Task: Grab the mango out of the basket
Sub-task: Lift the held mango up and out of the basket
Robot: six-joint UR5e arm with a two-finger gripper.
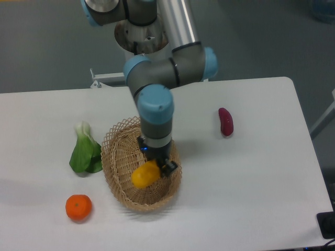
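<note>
Claw (157, 168) clamped on mango (145, 174), holding it w/ one end gripped, over the right inner part of basket (118, 157); whether fruit touches the weave can't tell; basket sits on white bench (251, 183); tangerine (78, 207) near front-left.

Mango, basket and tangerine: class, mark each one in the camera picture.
mango (145, 175), fixed camera view, on its yellow middle.
basket (116, 157), fixed camera view, on its bare woven left wall.
tangerine (78, 207), fixed camera view, on its centre.
</note>
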